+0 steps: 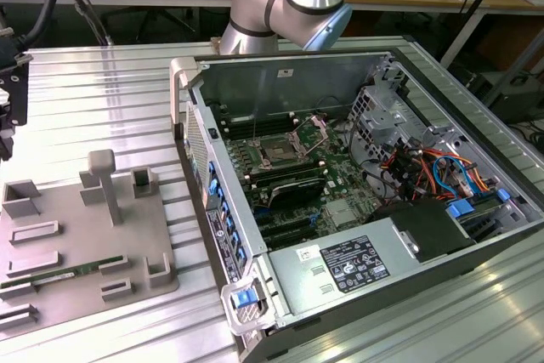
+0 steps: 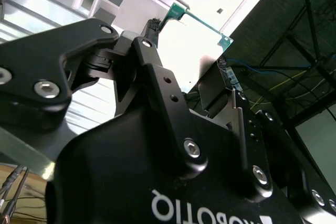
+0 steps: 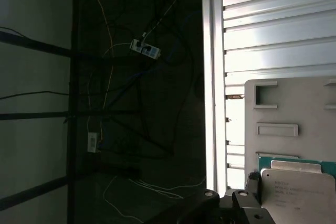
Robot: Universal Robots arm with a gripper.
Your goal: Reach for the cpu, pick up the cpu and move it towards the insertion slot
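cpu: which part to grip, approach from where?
Take the cpu by two opposite edges of its green rim, approaching square-on to the silvery top. It is a thin flat square, so only the edges give opposed faces to pinch.

I see a pale matt metal top on the cpu (image 3: 296, 190). The tray (image 1: 76, 244) is dull grey plastic, the table (image 1: 85, 82) ribbed, shiny metal.
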